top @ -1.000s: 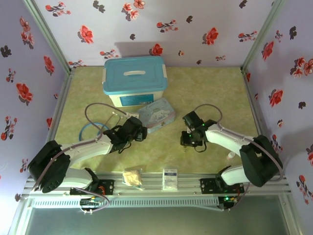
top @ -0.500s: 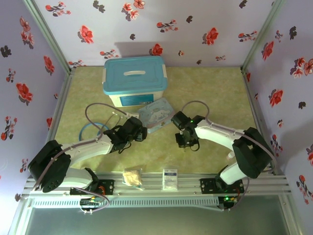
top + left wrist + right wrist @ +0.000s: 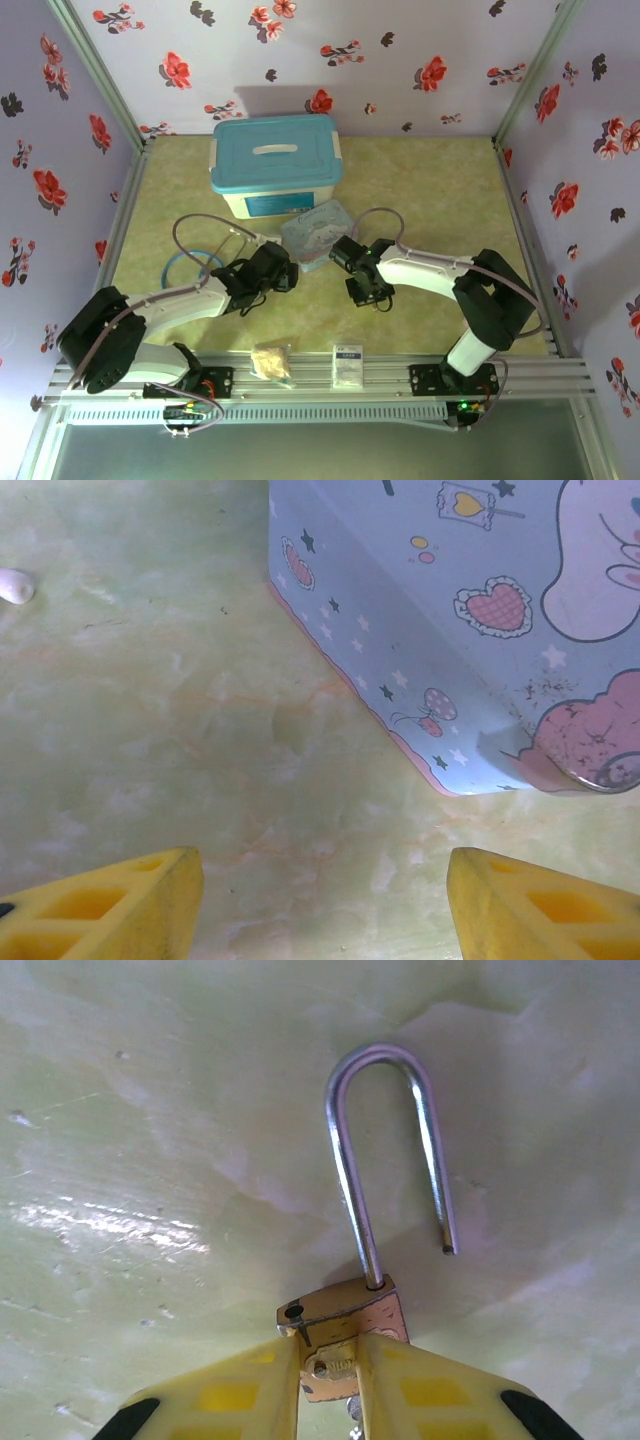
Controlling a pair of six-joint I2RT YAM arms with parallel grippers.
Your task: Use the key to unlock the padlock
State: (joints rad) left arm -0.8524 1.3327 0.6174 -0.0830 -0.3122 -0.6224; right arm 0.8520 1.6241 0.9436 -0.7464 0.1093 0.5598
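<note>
My right gripper (image 3: 328, 1360): jaws pinch the brass body of the padlock (image 3: 348, 1310) at bottom centre of the right wrist frame. Its shackle (image 3: 380, 1052) runs up-frame, one leg seated in the body, the other leg's end free. Pale green table (image 3: 150, 1110) lies beneath.

My left gripper (image 3: 320, 890): jaws spread wide above the table. The cartoon tin (image 3: 450, 630) sits upper right in my left wrist frame, its corner just ahead of the fingers. From above, the tin lies between both grippers.

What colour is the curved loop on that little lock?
Shiny silver. The loop sits on a brass-gold lock. The right wrist view shows it best.
</note>
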